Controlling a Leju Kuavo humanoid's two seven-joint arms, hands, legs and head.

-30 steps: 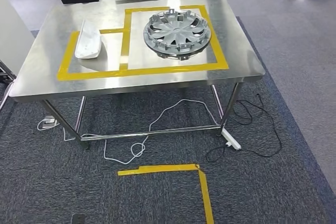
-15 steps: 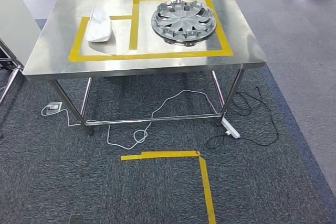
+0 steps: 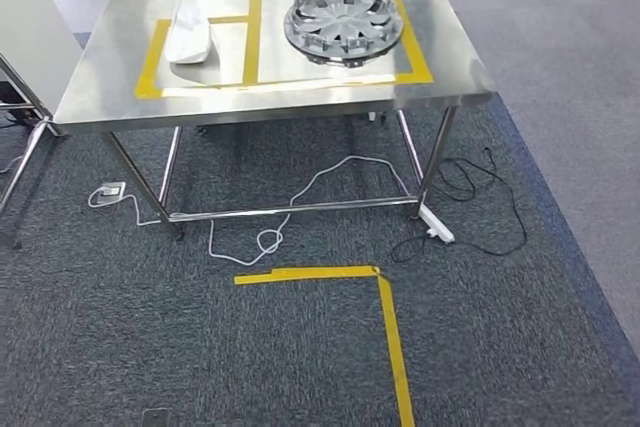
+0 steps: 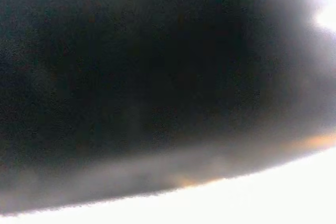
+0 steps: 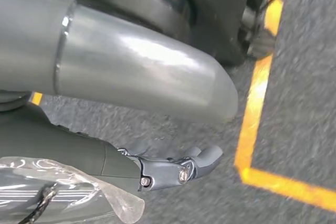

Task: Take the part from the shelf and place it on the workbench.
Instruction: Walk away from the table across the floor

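- Head view: we see the workbench (image 3: 113, 87) from a little way off, with carpet between us and its near edge. 2 parts lie on it, each inside a box of yellow tape (image 3: 253, 22).
- The silver wheel cover (image 3: 343, 22) lies flat in the larger box, toward the far right corner. The white moulded part (image 3: 189, 32) lies in the smaller box, toward the far left corner. The 2 are well apart.
- We cannot tell which of them is the task's part. Since both already rest on the bench, we judge the placing done, or a fresh fetch about to begin.
- We judge both to be light, stiff plastic. The wheel cover is broad, and its rim tabs look breakable, so we would take it at the rim or through a spoke opening. The white part looks smooth and possibly slippery, so we would hold it across its narrow width.
- Loose cables (image 3: 317, 187) trail under the bench, and a yellow tape corner (image 3: 385, 327) marks the carpet nearer us.
- Left wrist view: a dark blur against bright glare. We cannot tell how the left hand stands or whether it holds anything.
- Right wrist view: the right hand (image 5: 99, 156) hangs over the carpet near the floor tape (image 5: 253, 108). Its thumb (image 5: 138, 72) and dark fingers (image 5: 186, 169) are apart, with nothing between them. Both parts are on the bench, well away from this hand.
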